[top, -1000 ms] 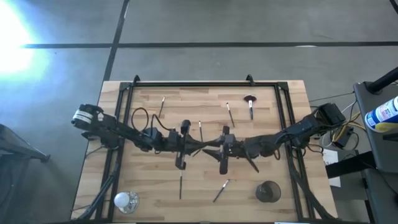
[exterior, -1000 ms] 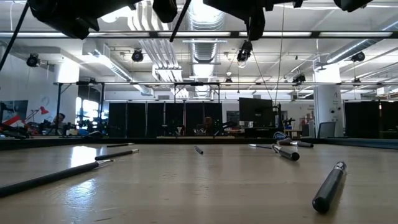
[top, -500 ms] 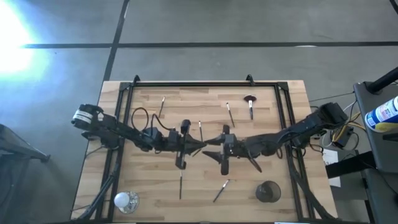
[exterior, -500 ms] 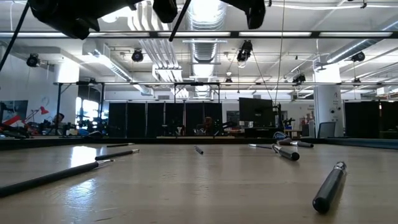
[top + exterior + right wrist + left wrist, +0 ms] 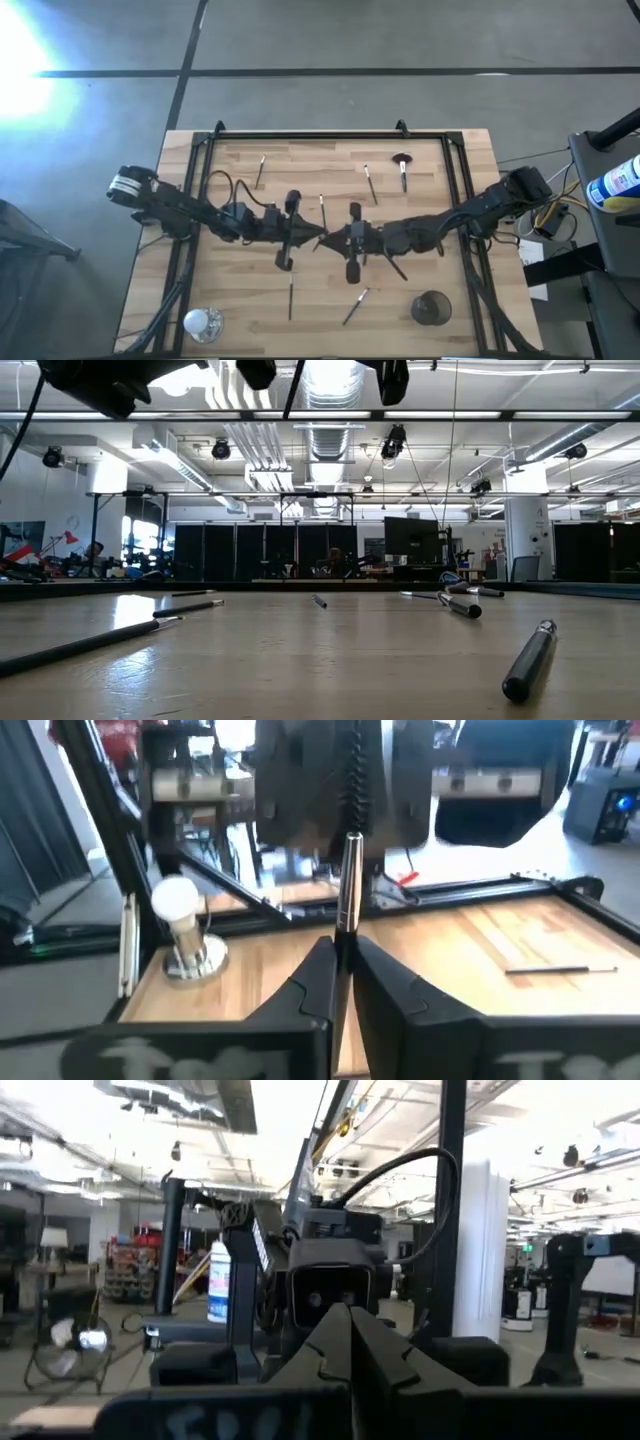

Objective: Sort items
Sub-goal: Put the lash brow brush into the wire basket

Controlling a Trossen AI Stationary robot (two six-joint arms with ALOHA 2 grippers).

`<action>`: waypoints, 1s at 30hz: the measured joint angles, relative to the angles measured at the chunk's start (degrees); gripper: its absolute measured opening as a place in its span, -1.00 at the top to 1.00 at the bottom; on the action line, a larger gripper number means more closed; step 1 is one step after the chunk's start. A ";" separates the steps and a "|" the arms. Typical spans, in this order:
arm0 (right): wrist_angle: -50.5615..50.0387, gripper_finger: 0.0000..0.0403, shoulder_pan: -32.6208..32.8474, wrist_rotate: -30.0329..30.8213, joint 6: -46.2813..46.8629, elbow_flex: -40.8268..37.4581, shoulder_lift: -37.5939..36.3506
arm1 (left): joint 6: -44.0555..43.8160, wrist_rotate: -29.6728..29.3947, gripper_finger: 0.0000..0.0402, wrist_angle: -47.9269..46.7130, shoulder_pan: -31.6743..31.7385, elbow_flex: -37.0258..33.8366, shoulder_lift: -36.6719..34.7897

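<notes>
Stick (image 5: 349, 885) sits pinched between the right gripper's (image 5: 342, 950) fingers, which are closed narrow on its lower shaft. Its long axis runs straight out from the fingers, dark spiral-bristle end first, toward the left gripper (image 5: 348, 1322).

The two grippers face each other nose to nose over mid-table, well above the wood. In the right wrist view the stick's free end reaches the left fingertips. Whether it touches them or goes in between: can't tell.

The left fingers are pressed together w/ no gap, and nothing shows between them in the left wrist view. Judgement: this looks like a hand-over or a re-grip. If the left has hold of the bristle end and the right is to take the stick, the left must open and let go. The left is the nearer arm for that end.

Other items lie loose on the table (image 5: 450, 160):
- far side: a thin stick (image 5: 261, 170), another (image 5: 369, 183), and the wide round-head brush (image 5: 403, 168)
- centre, just beyond the grippers: one (image 5: 322, 208)
- near side: one (image 5: 291, 298) and one (image 5: 355, 305)

Standing things:
- Lamp-like thing with a white round top on a metal base stands at the near corner on the left arm's side. Its top is solid, with no open inside.
- Dark cup (image 5: 431, 307) stands near the front edge on the right arm's side. No stick is seen poking out, but the interior is too dark to be sure.
</notes>
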 joint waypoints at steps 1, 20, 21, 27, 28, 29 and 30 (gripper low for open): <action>-1.66 0.91 0.14 -0.06 0.38 0.00 -0.53 | -0.94 -0.05 1.00 -0.94 0.02 -0.27 -0.95; -63.98 0.94 20.38 17.39 37.81 8.95 -16.72 | -5.91 -3.79 0.72 -7.83 0.28 -11.83 -9.56; -68.05 0.94 22.32 18.33 41.83 9.92 -16.72 | -6.22 -3.96 0.72 -7.92 0.28 -12.36 -9.59; -86.23 0.94 33.28 18.90 64.62 17.01 -13.07 | -7.45 -4.40 0.72 -8.33 0.31 -13.37 -9.31; -89.42 0.94 34.88 18.51 68.03 18.08 -12.14 | -7.67 -4.40 0.72 -8.23 0.31 -13.55 -9.31; -92.29 0.94 36.38 17.84 71.46 19.15 -11.16 | -7.71 -4.49 0.72 -8.29 0.31 -13.66 -9.31; -94.61 0.94 37.91 17.34 74.69 20.34 -10.06 | -7.75 -4.49 0.72 -8.35 0.31 -13.68 -9.34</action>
